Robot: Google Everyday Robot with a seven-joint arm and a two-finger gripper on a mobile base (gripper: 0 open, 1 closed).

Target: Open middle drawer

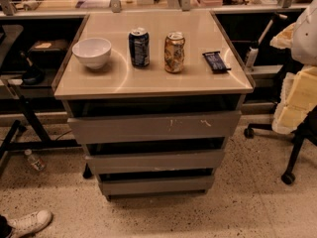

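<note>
You see the middle drawer (154, 161) apparently shut below the front edge of the tabletop (148, 82); pull not begun; gripper open at the right edge of the frame.

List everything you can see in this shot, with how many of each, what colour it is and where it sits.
bowl: one, white, left on the cabinet top
blue can: one, dark blue, upright, right of the bowl
orange can: one, orange-gold, upright, beside the blue can
snack bar: one, dark blue, lying flat at the right of the top
cabinet top: one, beige
top drawer: one, grey, pale scratches
middle drawer: one, grey, below the top drawer
bottom drawer: one, grey, lowest
bottle: one, clear, on the floor at left
shoe: one, white, bottom-left corner
chair base: one, black, right edge
gripper: one, cream, partly in view at the right edge
</note>
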